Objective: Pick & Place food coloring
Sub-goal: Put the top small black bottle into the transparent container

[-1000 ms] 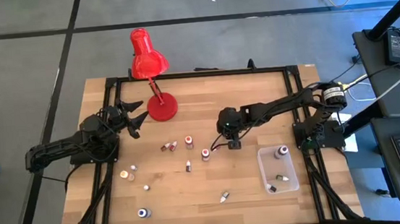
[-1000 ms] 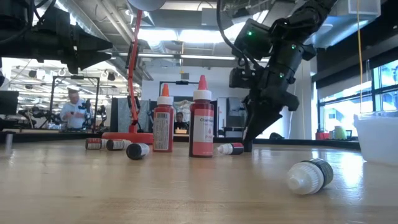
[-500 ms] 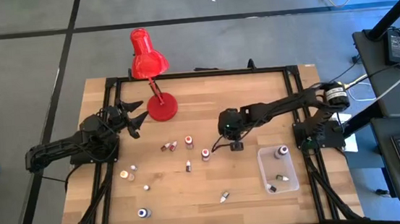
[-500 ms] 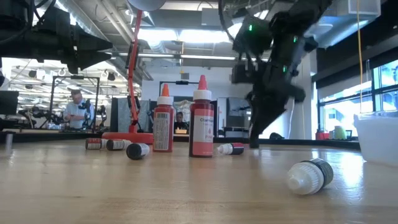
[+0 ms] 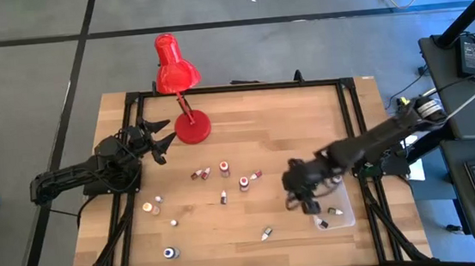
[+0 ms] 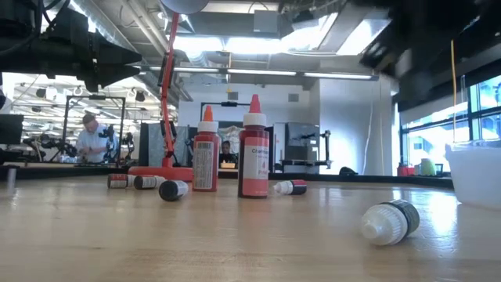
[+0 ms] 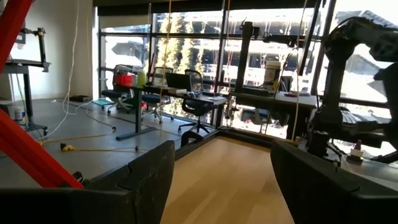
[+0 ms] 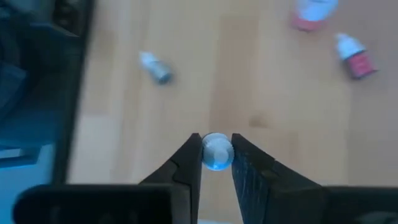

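Observation:
My right gripper (image 5: 302, 194) hangs over the table's near right part, just left of the clear tub (image 5: 313, 197), and is shut on a small food coloring bottle (image 8: 217, 151) with a pale round top. Several other tiny bottles are scattered mid-table, among them an upright one (image 5: 244, 183) and one lying on its side (image 5: 256, 174). Two bottles (image 5: 335, 211) lie on the tub's floor. My left gripper (image 5: 161, 133) waits open near the table's left side, beside the red lamp's base (image 5: 192, 128). My right gripper pinches the small bottle (image 8: 217, 151) between its two fingertips (image 8: 190, 163), coming from above and pointing down. The wrist view looks down on the bottle's round pale top. It is lifted clear of the wood; which part of its body the pads meet is hidden.
A red desk lamp (image 5: 173, 65) stands at the far left part of the table. In the low view two upright red bottles (image 6: 254, 149) and several lying ones (image 6: 389, 221) stand left of the tub's wall (image 6: 476, 174). Bare wood lies at the far right.
My right gripper has travelled from the table's middle, beside the upright bottle, toward the near right edge and the tub, speeding up in the last half second. It has risen out of the low view, where only a blur of the arm remains. The left arm kept still.

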Robot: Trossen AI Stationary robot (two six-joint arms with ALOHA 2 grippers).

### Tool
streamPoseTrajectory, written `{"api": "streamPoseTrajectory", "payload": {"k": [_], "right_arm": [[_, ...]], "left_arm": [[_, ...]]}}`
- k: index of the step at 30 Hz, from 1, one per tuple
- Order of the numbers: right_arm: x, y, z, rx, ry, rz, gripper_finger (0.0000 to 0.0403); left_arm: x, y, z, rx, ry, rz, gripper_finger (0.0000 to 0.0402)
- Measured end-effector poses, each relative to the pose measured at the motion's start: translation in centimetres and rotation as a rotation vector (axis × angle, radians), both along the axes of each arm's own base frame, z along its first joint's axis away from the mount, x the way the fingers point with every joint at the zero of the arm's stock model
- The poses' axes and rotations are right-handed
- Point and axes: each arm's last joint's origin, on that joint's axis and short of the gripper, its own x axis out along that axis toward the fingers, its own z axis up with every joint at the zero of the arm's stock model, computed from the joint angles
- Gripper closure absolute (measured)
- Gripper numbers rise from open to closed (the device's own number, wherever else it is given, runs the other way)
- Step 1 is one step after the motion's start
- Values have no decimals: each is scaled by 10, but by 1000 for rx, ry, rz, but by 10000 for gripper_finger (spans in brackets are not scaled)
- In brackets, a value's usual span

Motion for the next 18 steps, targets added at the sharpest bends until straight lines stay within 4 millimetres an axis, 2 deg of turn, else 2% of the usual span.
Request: {"api": "streamPoseTrajectory", "payload": {"k": [4, 8, 13, 18], "right_arm": [[-29, 28, 9, -38, 13, -93, 331], [-60, 46, 6, -90, 95, -288, 327], [-90, 64, -12, -53, 196, -421, 327], [-109, 71, -35, -25, 237, -493, 323]], "left_arm": [[0, 0, 0, -1, 3, 0, 142], [0, 0, 0, -1, 3, 0, 142], [0, 0, 0, -1, 4, 0, 142], [0, 0, 0, -1, 3, 0, 142]]}}
